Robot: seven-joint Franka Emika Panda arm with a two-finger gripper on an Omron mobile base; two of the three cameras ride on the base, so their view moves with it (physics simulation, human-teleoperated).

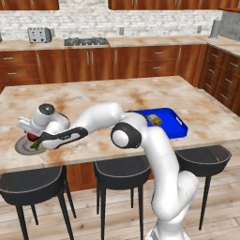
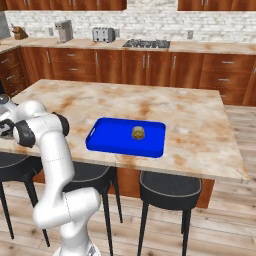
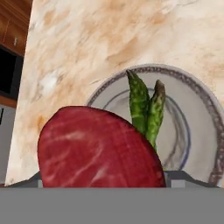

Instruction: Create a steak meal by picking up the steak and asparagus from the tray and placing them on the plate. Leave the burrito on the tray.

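dark two-finger gripper (image 1: 33, 139) over round grey plate (image 1: 21, 147), dark red steak (image 3: 98, 148) between fingers; green asparagus stalks (image 3: 146, 109) on plate; tan burrito (image 2: 138, 133) on blue tray (image 2: 107, 140) well apart.

The marble island surface (image 1: 140, 101) carries the blue tray (image 2: 125, 137) near its front edge. Well apart from the tray, at the surface's far end, lies the grey plate (image 1: 21, 146).

Black stools (image 1: 123, 169) stand under the marble island (image 1: 140, 93); a toaster (image 1: 39, 34) sits behind.
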